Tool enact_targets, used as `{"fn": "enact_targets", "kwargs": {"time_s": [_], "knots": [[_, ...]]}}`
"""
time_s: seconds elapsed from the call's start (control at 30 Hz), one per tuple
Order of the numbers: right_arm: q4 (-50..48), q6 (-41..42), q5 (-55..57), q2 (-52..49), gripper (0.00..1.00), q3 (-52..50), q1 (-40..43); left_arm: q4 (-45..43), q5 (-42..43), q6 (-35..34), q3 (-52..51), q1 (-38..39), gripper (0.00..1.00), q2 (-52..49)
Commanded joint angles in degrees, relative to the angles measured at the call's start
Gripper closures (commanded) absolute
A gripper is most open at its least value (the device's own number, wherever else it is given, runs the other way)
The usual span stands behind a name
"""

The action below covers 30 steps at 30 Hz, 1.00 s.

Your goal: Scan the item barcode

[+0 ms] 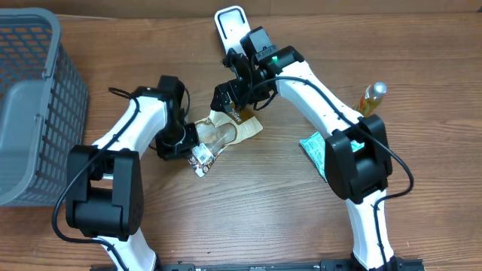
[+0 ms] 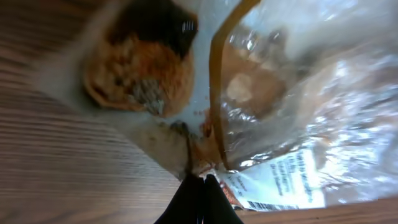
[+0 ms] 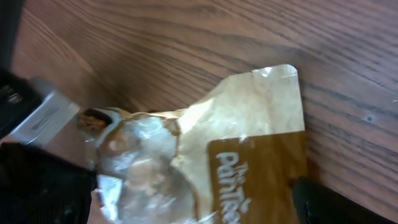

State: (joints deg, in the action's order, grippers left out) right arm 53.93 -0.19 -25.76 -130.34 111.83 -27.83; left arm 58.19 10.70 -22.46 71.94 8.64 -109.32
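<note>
The item is a snack bag [image 1: 226,132], part clear and part tan with brown print, lying on the wooden table. My left gripper [image 1: 192,147] is shut, pinching the bag's edge [image 2: 200,179] beside its white label. A barcode [image 2: 261,205] shows on that label at the frame's bottom. My right gripper [image 1: 235,105] hovers open over the bag's brown printed end [image 3: 261,180], with one dark finger [image 3: 339,202] to the right of the bag and the other at the left edge. A white scanner-like device [image 1: 230,24] lies at the table's far edge.
A grey plastic bin [image 1: 30,90] fills the left side. A small bottle [image 1: 373,98] and a teal packet [image 1: 315,150] lie at the right beside the right arm.
</note>
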Motion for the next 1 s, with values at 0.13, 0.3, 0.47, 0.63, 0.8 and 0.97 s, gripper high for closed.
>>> {"fn": "enact_targets", "kwargs": {"time_s": [0.13,0.3,0.47,0.63,0.8,0.97], "knots": [[-1.2,-0.8,0.4,-6.1,0.0,-0.9,-0.3,-1.7,0.7,0.6,-1.1,0.4,0.96,0.2],[-0.1,-0.7,0.4,-6.4,0.06,-0.9,-1.7,-3.5,-0.8,0.5,-1.2,0.4,0.96,0.2],[2.5,-0.7,0.5,-6.4,0.07,-0.9,-2.9,-5.1,-0.8,0.5,-1.5,0.4,0.96,0.2],[2.5,2.5,0.4,-6.4,0.07,-0.9,-3.5,-6.5,-0.8,0.6,-2.1,0.4,0.96,0.2],[2.2,8.4,-0.7,-6.4,0.07,-0.9,-3.6,-6.6,-1.1,0.6,-2.2,0.4,0.96,0.2],[2.1,9.1,-6.2,-6.4,0.07,-0.9,-3.5,-6.6,-1.3,0.6,-2.2,0.4,0.96,0.2]]}}
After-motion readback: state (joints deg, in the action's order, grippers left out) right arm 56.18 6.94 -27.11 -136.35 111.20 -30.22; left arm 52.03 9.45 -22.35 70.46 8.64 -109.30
